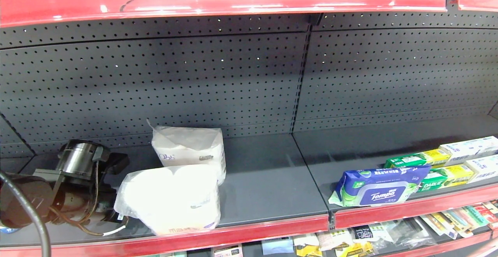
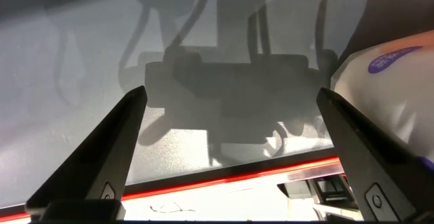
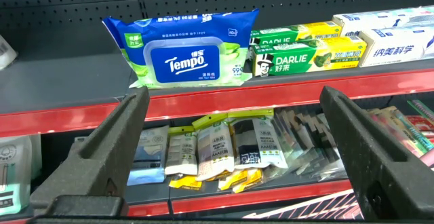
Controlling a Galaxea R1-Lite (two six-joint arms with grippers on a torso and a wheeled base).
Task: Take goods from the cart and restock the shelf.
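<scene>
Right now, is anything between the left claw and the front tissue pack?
Nothing visible. The open left claw sits right beside the front tissue pack on the shelf, with bare shelf between its fingers.

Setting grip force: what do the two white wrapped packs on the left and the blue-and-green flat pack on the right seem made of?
White wrapped packs: probably soft paper inside thin, translucent plastic film; it wrinkles and glints. Blue-and-green flat pack: glossy flexible plastic pouch, judging by its sheen and crimped end.
</scene>
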